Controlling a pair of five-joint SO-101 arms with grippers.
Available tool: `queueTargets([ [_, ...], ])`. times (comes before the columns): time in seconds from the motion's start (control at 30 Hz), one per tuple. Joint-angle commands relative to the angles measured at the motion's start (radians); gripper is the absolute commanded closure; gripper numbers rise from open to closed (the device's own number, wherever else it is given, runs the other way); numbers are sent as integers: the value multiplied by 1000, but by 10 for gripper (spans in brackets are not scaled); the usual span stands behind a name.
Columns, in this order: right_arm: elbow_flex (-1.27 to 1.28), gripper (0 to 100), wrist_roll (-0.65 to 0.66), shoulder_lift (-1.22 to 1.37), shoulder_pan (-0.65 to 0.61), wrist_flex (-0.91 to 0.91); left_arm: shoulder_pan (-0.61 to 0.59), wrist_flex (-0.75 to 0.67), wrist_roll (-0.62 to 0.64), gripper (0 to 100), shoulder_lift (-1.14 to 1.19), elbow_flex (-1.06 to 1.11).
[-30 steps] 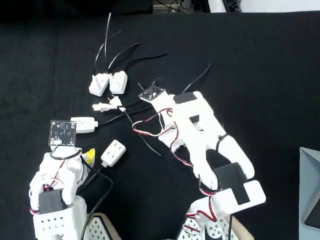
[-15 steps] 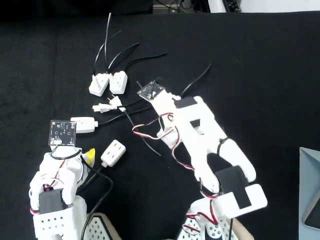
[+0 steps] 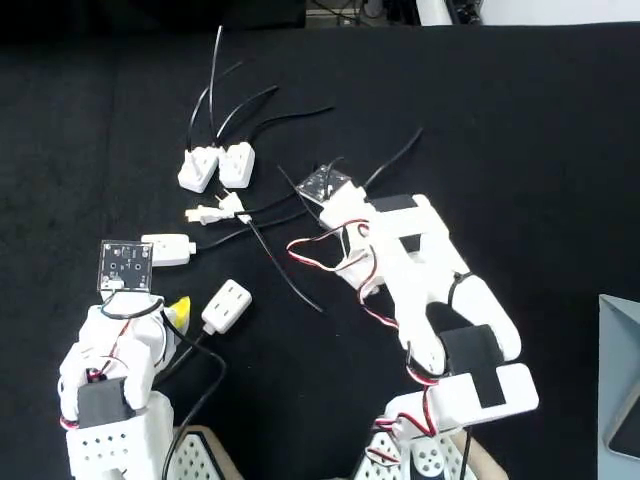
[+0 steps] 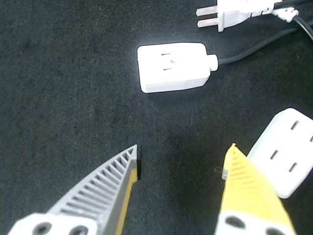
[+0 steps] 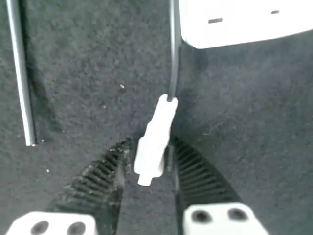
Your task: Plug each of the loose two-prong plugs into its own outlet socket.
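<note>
High view is showing the black worktop [image 3: 520, 120] with the right arm [image 3: 420, 270] lying stretched from the near edge toward the middle and the left arm [image 3: 110, 370] sitting folded at the near left. Right wrist view is showing the right tool [image 5: 150, 143] around a small white plug [image 5: 155, 132] but not yet gripping it, its part-open fingers standing on both sides of the body with small gaps. The plug's black cord [image 5: 172, 49] is running away past a white socket face [image 5: 244, 19]; which socket that is I cannot tell. The left tool [image 4: 183, 152] is standing wide, holding nothing, hovering over bare worktop. Just beyond it a single socket [image 4: 171, 67] is lying flat with its slots facing up, and a triple socket [image 4: 286, 152] is lying just right of the yellow finger [image 4: 244, 186]. A second plug [image 4: 230, 14] is lying loose farther off, its two prongs pointing left. From above, a pair of sockets [image 3: 237, 165] is lying side by side, touching, at the far left, each trailing a black cord toward the far edge. The second plug is lying between that pair and the single socket.
</note>
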Motion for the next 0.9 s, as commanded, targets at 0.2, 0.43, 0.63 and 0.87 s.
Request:
queueTargets([
  [0.2, -8, 979, 34, -13, 25, -43, -7, 5, -8, 722, -5, -7],
  [0.43, -18, 871, -66, -13, 18, -46, -7, 5, -8, 722, -5, -7],
  [0.63, -31, 871, -83, -13, 18, -58, -7, 5, -8, 722, -5, -7],
  [0.87, -31, 871, -83, -13, 18, -77, -7, 5, -8, 722, -5, -7],
])
